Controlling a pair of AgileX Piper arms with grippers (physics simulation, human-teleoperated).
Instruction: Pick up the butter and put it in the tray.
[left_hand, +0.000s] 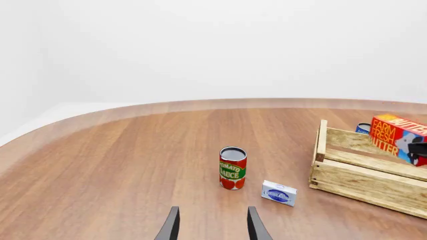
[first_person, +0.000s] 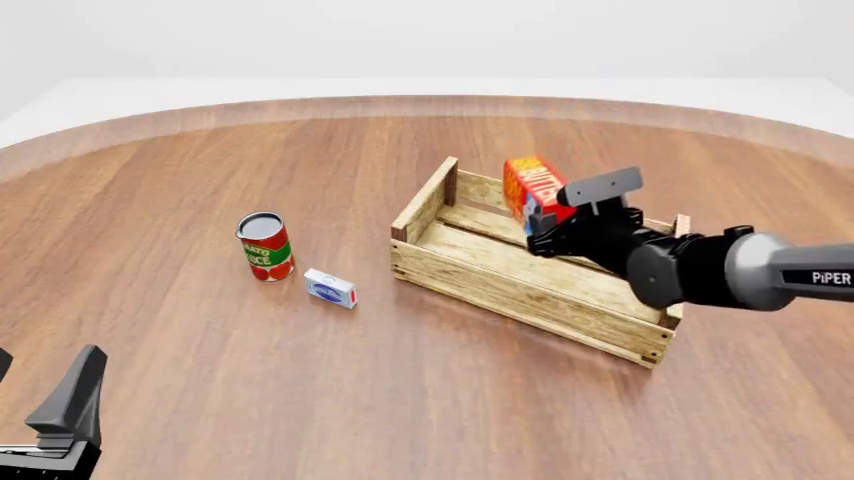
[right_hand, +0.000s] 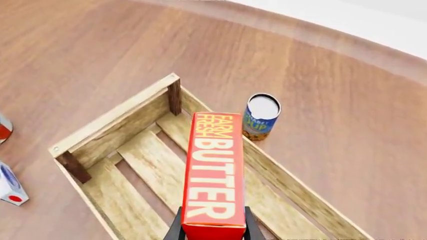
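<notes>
I have the butter (right_hand: 213, 175) clamped between the right gripper (right_hand: 213, 231) fingers, which press on its two long sides at the near end, and it hangs above the tray (first_person: 461, 275) interior, off the slats. Just outside the tray's far wall stands a blue soup can (right_hand: 261, 116). My left gripper (left_hand: 212, 225) hovers with jaws parted and holding nothing, facing the tomato sauce can (left_hand: 232, 168) and small white-and-blue box (left_hand: 279, 193).
</notes>
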